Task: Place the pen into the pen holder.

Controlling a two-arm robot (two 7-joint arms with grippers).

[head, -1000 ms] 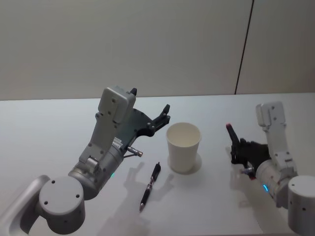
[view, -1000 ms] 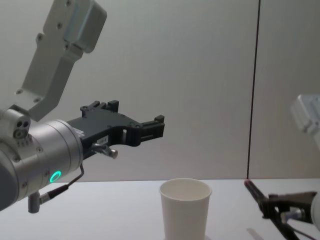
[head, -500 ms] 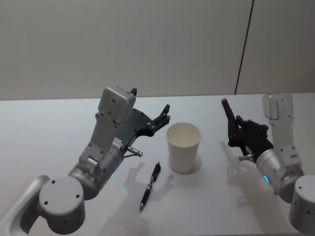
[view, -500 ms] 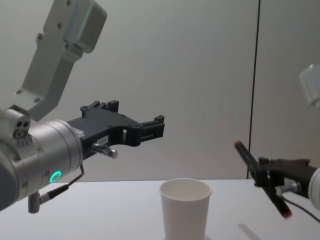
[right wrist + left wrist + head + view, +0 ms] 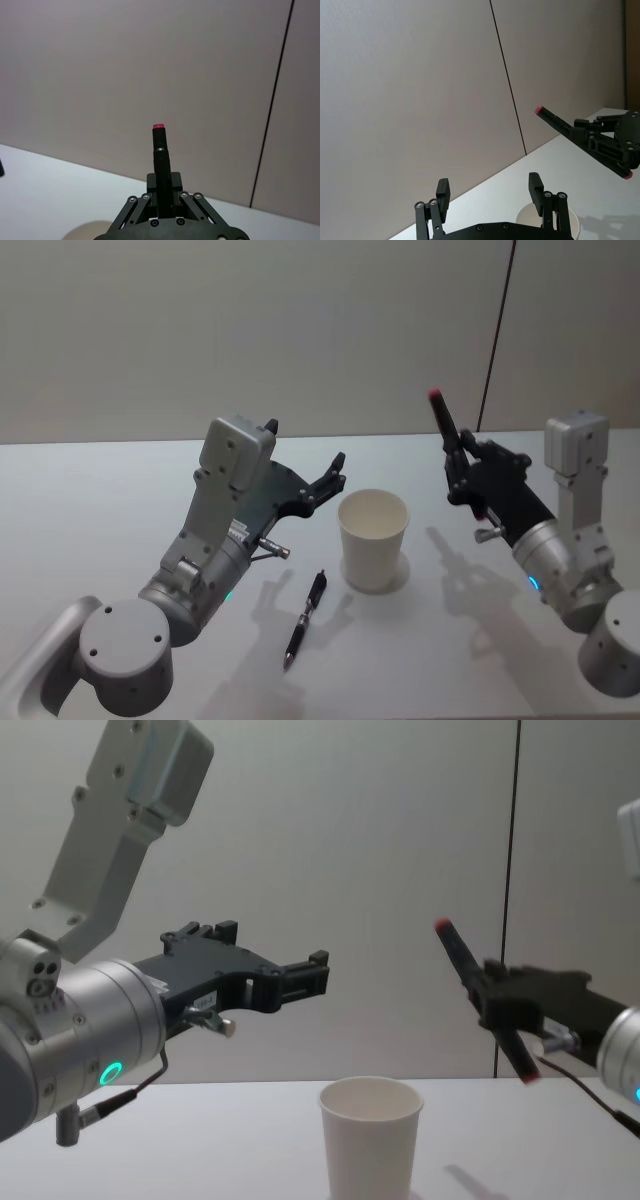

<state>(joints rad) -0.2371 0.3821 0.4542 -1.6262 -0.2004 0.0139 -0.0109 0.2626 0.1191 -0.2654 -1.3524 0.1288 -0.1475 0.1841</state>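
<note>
**White cup at centre, pen held in the air to its right**

Pen holder: a plain white tapered paper cup (image 5: 373, 540) stands upright on the pale grey table (image 5: 100, 500), near the table's centre, with its mouth open upward.

Right gripper (image 5: 460, 468): raised above the table, to the right of the cup and higher than its rim. Its fingers are closed on the barrel of a slim black pen with red ends (image 5: 441, 418). The grip sits near the middle of the pen. In the chest view the pen (image 5: 455, 948) is tilted, its upper red end leaning left toward the cup and its lower end pointing down and to the right. The pen is apart from the cup and not over its mouth.

Left gripper (image 5: 328, 478): held off the table just left of the cup, well above rim height. Its fingers are spread wide and grip nothing.

A second black pen (image 5: 305, 618) lies flat on the table, near and to the left of the cup's base, not touching it.
</note>
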